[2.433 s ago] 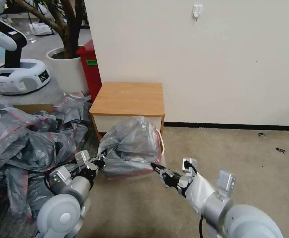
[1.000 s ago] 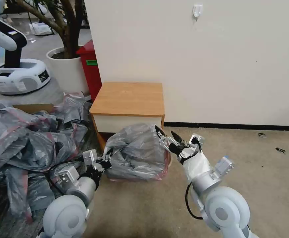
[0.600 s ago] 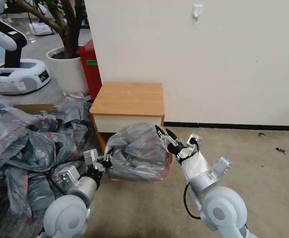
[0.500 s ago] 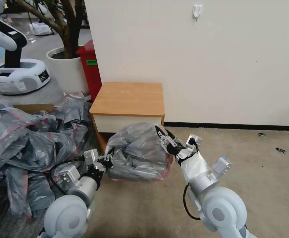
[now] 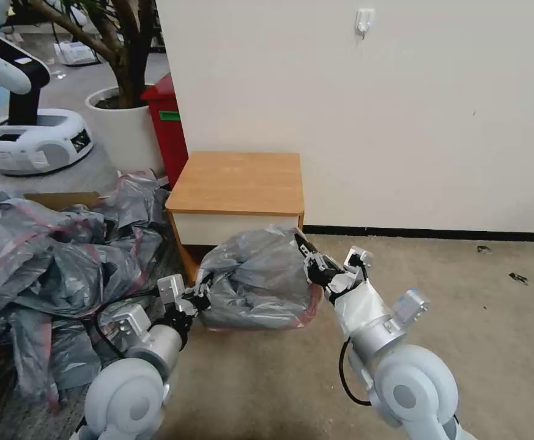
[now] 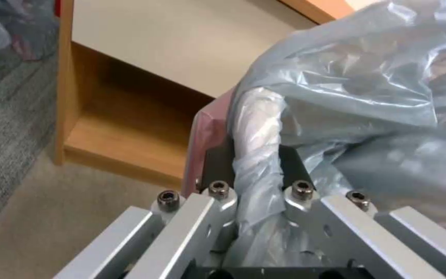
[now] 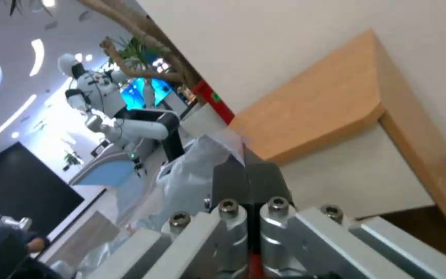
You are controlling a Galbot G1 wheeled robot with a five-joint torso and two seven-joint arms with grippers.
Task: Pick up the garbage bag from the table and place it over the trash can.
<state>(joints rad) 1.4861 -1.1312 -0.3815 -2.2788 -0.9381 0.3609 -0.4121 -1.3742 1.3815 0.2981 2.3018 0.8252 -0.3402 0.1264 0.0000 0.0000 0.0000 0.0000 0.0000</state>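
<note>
No readable text, brand, number or sign anywhere. Red bin (image 5: 167, 125) carries small green label (image 5: 170, 115), its print too small to make out. White wall fitting (image 5: 364, 21) plain, unmarked. Other robot's base (image 5: 31, 140) has dark panel, nothing legible on it. Right wrist view: bright blue screen (image 7: 143, 95) far off, content unreadable.

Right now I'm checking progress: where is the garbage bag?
In the head view the garbage bag is over the trash can just in front of the table, draped in a mound, held by the left gripper and right gripper at either side.
</note>
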